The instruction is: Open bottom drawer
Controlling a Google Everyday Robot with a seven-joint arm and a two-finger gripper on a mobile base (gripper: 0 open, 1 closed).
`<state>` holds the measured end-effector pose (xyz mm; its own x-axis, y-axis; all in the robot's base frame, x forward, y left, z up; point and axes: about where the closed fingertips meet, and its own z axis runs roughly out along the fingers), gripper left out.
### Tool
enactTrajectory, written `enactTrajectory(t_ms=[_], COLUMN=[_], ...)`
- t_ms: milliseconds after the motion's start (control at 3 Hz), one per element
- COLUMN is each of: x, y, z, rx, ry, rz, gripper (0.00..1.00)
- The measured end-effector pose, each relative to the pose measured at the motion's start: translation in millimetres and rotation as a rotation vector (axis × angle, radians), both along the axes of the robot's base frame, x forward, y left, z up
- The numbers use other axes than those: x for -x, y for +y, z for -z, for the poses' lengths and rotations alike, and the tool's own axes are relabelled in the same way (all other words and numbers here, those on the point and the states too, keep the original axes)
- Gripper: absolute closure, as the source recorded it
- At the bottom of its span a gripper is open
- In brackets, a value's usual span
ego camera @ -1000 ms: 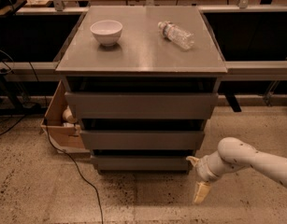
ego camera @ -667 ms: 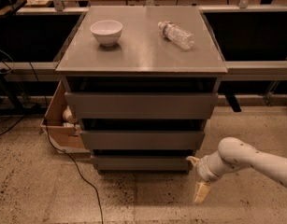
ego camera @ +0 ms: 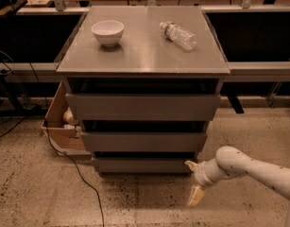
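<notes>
A white bowl (ego camera: 107, 32) sits upright on the left side of the tabletop (ego camera: 144, 56). A clear bottle (ego camera: 178, 34) lies on its side toward the back-right. On the speckled floor (ego camera: 135, 202), a cardboard box (ego camera: 59, 126) stands left of the cabinet (ego camera: 142, 107), with a black cable (ego camera: 73, 167) trailing past. The gripper (ego camera: 194, 179) hangs low at the cabinet's right.

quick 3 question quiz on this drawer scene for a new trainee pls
1. True or false: the bottom drawer is pulled fully out.
2. What lies on its side near the bowl on the cabinet top? A) bottle B) mug C) can
3. Fill in: seen in the camera view, the gripper, fingers apart, sits low by the bottom drawer's ____ end.

Key: 1 false; 2 A; 3 right
</notes>
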<state>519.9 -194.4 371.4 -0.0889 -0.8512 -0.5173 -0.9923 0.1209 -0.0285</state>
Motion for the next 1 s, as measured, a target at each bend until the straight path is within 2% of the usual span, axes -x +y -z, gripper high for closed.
enactTrajectory(t_ms=[333, 667, 1000], x=[-18, -47, -68], y=[7, 14, 18], z=[29, 61, 82], rx=[-0.034, -0.056, -0.043], ry=[-0.003, -0.024, -0.060], rz=[0.008, -0.002, -0.010], gripper=[0.00, 0.00, 0.00])
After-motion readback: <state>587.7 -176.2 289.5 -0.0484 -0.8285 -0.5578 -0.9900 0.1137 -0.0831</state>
